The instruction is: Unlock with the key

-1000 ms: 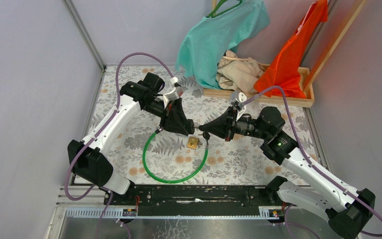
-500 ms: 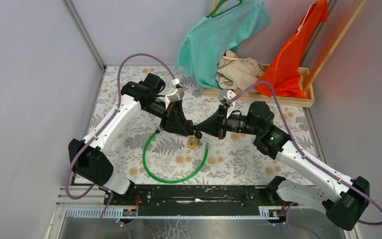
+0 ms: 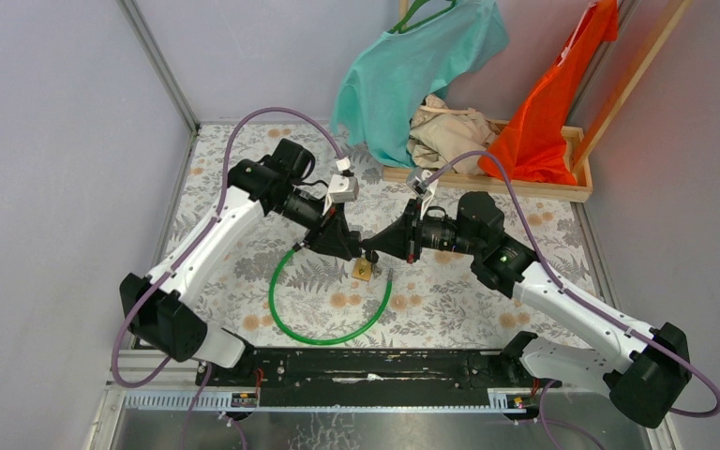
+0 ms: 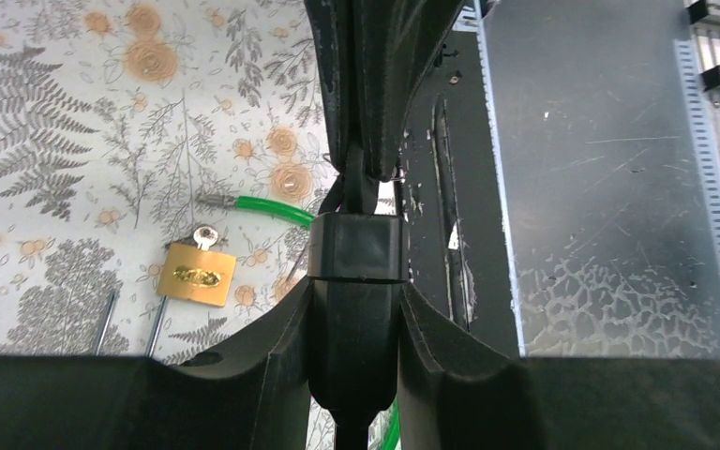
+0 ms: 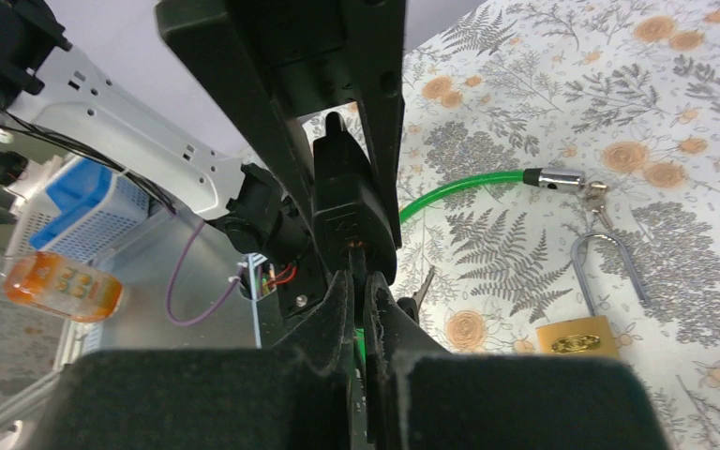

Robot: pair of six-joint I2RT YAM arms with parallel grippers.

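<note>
The black lock body (image 4: 356, 246) of the green cable lock (image 3: 323, 335) is clamped between my left gripper's (image 4: 356, 309) fingers, held above the table. My right gripper (image 5: 358, 291) is shut on a thin key (image 5: 357, 261) whose tip meets the end of the lock body (image 5: 342, 202). In the top view the left gripper (image 3: 350, 249) and right gripper (image 3: 373, 251) meet tip to tip. The cable's metal end (image 5: 559, 178) lies loose on the table. How deep the key sits is hidden.
A brass padlock (image 3: 364, 270) with its shackle open lies on the floral table just under the grippers; it also shows in the left wrist view (image 4: 197, 275) and the right wrist view (image 5: 577, 342). A wooden tray (image 3: 534, 190) with hanging clothes stands back right.
My right arm has moved slightly left, its tip still at the left gripper. My left wrist has rolled and lowered a little. The padlock and cable have not moved.
</note>
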